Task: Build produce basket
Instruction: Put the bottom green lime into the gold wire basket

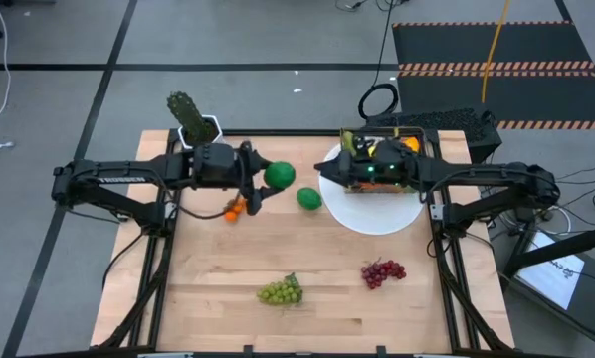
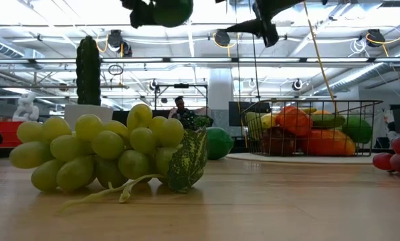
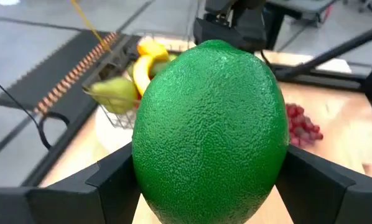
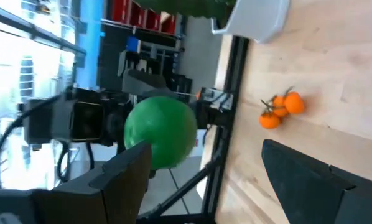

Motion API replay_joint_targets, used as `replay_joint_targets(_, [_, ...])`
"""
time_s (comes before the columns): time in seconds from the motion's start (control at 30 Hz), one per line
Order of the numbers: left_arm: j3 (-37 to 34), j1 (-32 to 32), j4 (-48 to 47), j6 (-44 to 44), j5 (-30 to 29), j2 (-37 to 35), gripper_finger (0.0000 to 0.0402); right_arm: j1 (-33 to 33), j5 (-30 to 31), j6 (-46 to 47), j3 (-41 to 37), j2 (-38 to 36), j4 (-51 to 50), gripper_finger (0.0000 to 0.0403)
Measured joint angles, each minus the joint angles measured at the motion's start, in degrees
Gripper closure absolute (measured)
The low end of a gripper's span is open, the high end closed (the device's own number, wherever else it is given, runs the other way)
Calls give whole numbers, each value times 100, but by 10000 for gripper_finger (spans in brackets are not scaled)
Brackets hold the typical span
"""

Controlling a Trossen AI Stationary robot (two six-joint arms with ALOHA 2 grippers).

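Basket [image 1: 382, 149] of wire mesh sits at the far right of the wooden table [image 1: 307, 298], on the far part of a white round plate [image 1: 372, 211], and already contains produce: in the low view an orange-red piece [image 2: 295, 120], a green piece [image 2: 356, 129] and yellow items show through the mesh, and the left wrist view shows a pear [image 3: 114, 92] and a banana [image 3: 142, 65] inside it. The left gripper [image 1: 263, 184] is raised above the table between the cactus pot [image 1: 200, 129] and the plate, with its fingers spread wide and clamped on a large green lime [image 1: 280, 175], one finger [image 3: 114, 177] against each side of the fruit. A second lime [image 1: 309, 198] lies on the table just beside the plate's left edge. A cluster of small oranges [image 1: 235, 208] lies on the table below the left gripper. The right gripper [image 1: 339, 171] hovers over the plate at the basket's near-left corner, its fingers [image 4: 304, 177] spread wide apart with nothing between them. Green grapes [image 1: 281, 290] lie near the front centre of the table, and purple grapes [image 1: 383, 271] lie to their right, well apart from the basket. The cactus [image 1: 186, 111] stands upright in its white pot at the far left edge.
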Motion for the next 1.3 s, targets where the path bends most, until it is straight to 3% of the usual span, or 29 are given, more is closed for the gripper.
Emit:
replay_joint_targets(0.27, [1, -33, -322, -38, 200, 599, 91, -1, -131, 164, 0, 649, 234, 101])
replay_joint_targets(0.63, [1, -29, -211, 9, 259, 1093, 91, -7, -685, 113, 2, 1234, 612, 38])
replay_joint_targets(1.1, [-1, -29, 172, 22, 392, 1502, 91, -27, -957, -184, -7, 1618, 868, 40])
replay_joint_targets(1.3, [-1, -1, 234, 22, 338, 1502, 91, -68, -961, -246, -7, 1616, 857, 76])
